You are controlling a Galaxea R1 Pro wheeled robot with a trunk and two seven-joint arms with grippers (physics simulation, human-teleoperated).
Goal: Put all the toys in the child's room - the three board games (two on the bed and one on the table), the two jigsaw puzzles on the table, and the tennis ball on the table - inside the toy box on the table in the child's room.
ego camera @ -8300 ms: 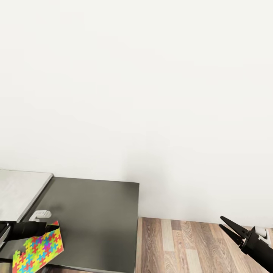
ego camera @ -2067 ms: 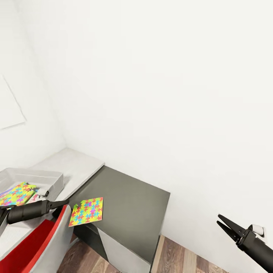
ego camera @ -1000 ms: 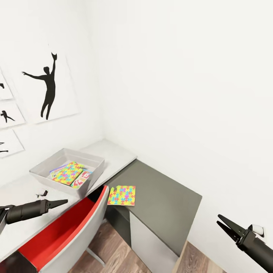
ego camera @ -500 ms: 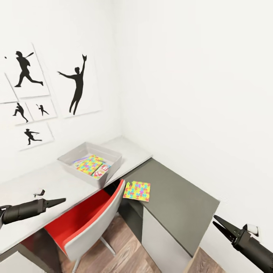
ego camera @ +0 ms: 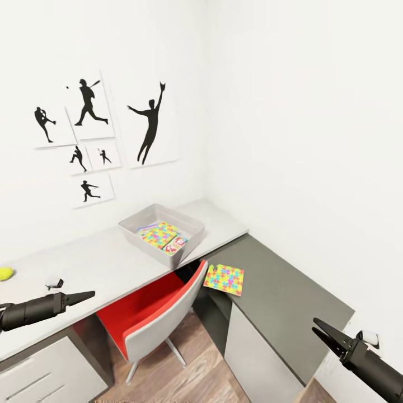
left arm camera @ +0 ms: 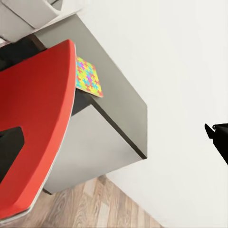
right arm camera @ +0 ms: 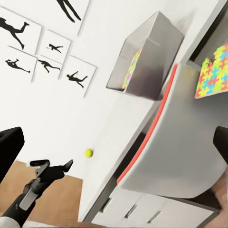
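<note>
Toy box (ego camera: 146, 230): on the table (ego camera: 101, 263), near the room's corner, below the wall pictures (ego camera: 151, 126).
Inside it: a jigsaw puzzle (ego camera: 159, 234), with a board game (ego camera: 177, 244) to its right.
Second puzzle (ego camera: 224, 279): on the lower section, right of the toy box.
Chair (ego camera: 154, 319): tucked under, between the two.
Tennis ball (ego camera: 5, 273): far left on the table.

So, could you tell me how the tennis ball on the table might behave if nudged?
The tennis ball is round on the flat table, so it would probably roll. Being small, it likely needs a centred pinch.
</note>
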